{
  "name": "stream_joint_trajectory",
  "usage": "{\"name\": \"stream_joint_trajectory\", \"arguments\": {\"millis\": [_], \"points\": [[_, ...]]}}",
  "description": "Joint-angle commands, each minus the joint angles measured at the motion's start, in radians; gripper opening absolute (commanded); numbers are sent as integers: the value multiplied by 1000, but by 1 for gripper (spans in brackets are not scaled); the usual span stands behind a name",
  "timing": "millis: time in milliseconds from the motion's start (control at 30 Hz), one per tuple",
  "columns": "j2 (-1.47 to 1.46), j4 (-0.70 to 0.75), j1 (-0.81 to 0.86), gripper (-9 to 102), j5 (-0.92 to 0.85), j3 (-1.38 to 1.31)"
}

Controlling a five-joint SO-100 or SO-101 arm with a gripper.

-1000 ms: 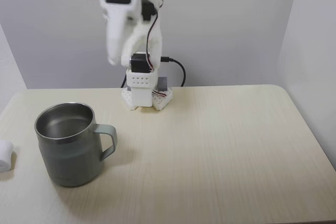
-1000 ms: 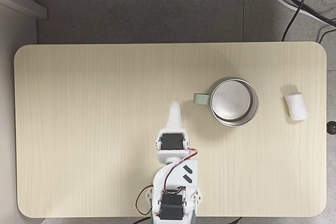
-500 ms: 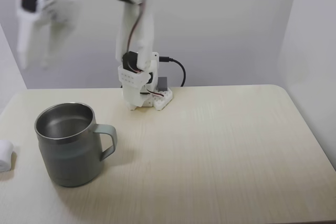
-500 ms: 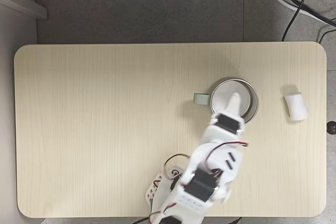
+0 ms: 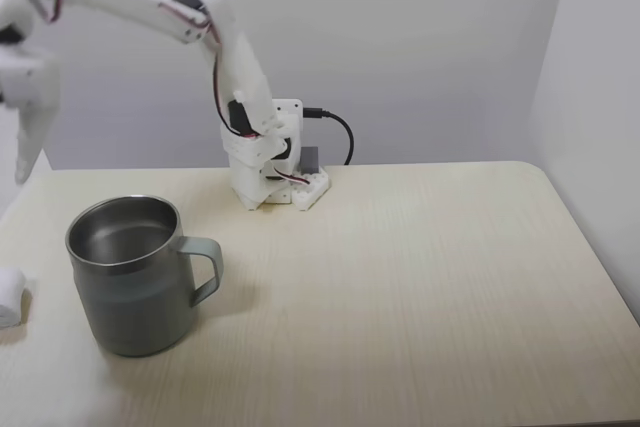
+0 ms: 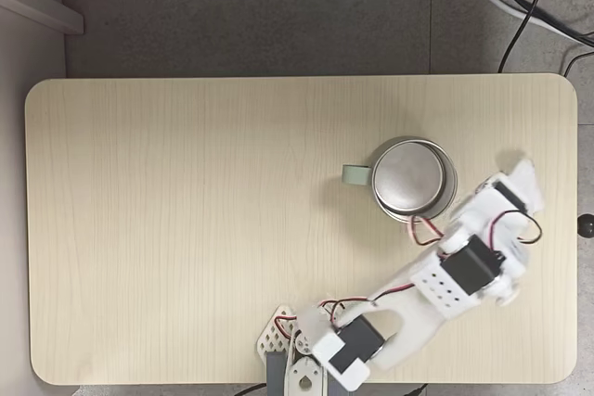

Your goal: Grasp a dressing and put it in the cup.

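Not much done yet imo: small white soft dressing roll point(image 5: 9, 296) lies on the pale wood bench point(image 5: 420, 277) beside the grey-green steel mug point(image 5: 130, 272), white claw point(image 5: 25, 152) high above it, opening can't tell.

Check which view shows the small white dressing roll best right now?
The fixed view from the front: the small white soft dressing roll lies on the table at the left edge, cut off by the frame, left of the grey-green steel mug. In the top-down fixed view the white gripper hangs over that spot, covering it.
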Motion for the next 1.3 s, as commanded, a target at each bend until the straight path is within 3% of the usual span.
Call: {"name": "stream_joint_trajectory", "arguments": {"millis": [0,367,900,967,1067,1267], "points": [[115,29,40,27,-29,77],[505,32,124,27,-74,370],[762,37,123,26,-98,561],[775,37,123,22,-101,572],[785,37,124,7,-101,584],[784,38,120,0,-114,595]]}}
